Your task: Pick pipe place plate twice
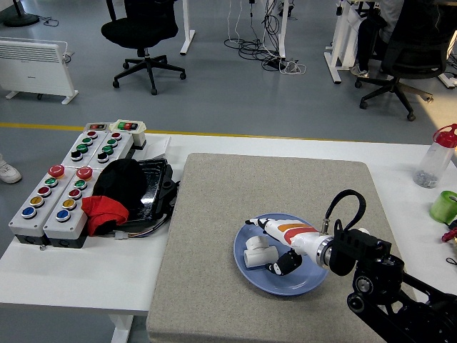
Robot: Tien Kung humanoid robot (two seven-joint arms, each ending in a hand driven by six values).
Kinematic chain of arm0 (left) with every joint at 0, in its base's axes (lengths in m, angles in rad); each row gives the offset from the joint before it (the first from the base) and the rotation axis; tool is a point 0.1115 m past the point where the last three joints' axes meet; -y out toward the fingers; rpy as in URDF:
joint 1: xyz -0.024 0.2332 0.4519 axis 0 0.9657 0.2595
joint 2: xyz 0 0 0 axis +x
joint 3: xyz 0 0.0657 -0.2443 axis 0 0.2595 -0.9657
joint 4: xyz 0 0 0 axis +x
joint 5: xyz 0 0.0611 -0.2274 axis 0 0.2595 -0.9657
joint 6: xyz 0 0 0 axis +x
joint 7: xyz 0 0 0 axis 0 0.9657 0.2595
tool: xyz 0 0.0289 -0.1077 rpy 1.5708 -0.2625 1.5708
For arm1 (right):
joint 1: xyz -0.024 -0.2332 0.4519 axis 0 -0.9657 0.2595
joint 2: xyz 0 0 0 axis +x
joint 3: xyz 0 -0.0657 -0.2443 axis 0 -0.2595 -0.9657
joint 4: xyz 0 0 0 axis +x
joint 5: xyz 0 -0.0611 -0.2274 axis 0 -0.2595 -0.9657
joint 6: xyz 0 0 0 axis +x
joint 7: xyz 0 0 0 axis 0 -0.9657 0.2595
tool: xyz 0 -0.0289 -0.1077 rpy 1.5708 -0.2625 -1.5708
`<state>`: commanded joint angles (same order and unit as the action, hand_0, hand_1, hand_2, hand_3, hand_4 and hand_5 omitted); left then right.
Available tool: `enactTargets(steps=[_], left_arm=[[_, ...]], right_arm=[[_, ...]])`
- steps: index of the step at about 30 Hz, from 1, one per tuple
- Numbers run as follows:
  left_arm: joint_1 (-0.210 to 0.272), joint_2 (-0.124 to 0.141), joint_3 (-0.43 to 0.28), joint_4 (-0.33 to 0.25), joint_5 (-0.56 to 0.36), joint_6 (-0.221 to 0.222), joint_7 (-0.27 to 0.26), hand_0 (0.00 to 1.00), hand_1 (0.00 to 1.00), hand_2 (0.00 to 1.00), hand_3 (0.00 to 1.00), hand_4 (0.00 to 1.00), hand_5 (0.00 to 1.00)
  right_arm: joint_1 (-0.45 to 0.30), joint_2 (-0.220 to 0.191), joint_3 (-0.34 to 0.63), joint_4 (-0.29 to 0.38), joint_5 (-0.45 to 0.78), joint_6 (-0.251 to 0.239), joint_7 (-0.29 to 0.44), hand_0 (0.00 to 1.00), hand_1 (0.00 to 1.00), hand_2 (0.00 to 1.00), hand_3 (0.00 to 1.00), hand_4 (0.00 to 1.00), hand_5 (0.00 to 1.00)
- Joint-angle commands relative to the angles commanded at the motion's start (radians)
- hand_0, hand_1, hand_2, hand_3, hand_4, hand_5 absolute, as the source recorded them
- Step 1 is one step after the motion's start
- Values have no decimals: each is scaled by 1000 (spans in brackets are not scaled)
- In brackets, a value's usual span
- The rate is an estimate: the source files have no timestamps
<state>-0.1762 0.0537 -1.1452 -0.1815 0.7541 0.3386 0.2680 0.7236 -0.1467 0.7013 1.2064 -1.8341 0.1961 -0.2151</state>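
A white pipe fitting (255,252) lies on the blue plate (285,281), which sits on the grey mat near the table's front. My right hand (275,246) reaches in from the lower right and hovers over the plate's left half. Its fingers are spread; the white fingers (261,224) stretch just above the pipe and the dark thumb (280,266) sits beside it. Nothing is gripped in the hand. My left arm is out of view.
The grey mat (214,214) covers the table's middle. Button boxes (68,186) and a black tray with black and red cloth (121,193) stand at the left. A clear bottle with a red cap (437,156) and a green cup (445,206) stand at the right edge.
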Motion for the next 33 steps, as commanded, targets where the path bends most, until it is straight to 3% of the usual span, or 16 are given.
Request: enactTargets(steps=[4, 10, 18, 25, 33], left_arm=[[2, -1, -6, -1, 11, 0, 3, 723, 765, 730, 687, 421, 998], [5, -1, -9, -1, 15, 0, 3, 723, 765, 730, 687, 421, 998], [6, 0, -11, 0, 19, -2, 3, 723, 765, 730, 687, 420, 998], [2, 1, -2, 1, 3, -1, -2, 723, 764, 729, 687, 419, 998], [0, 0, -1, 2, 0, -1, -2, 723, 765, 729, 686, 420, 998]], right_arm=[[-15, -6, 38, 17, -4, -1, -1, 991, 938, 998, 998, 837, 302], [-58, -30, 190, 75, -46, -9, -8, 989, 934, 998, 998, 833, 306], [-107, -96, 385, 111, -93, 76, -64, 985, 932, 998, 998, 825, 304], [-152, -138, 422, 94, -86, 162, -110, 977, 928, 998, 998, 817, 299], [-176, -138, 412, 47, -95, 160, -124, 940, 920, 998, 998, 812, 295]])
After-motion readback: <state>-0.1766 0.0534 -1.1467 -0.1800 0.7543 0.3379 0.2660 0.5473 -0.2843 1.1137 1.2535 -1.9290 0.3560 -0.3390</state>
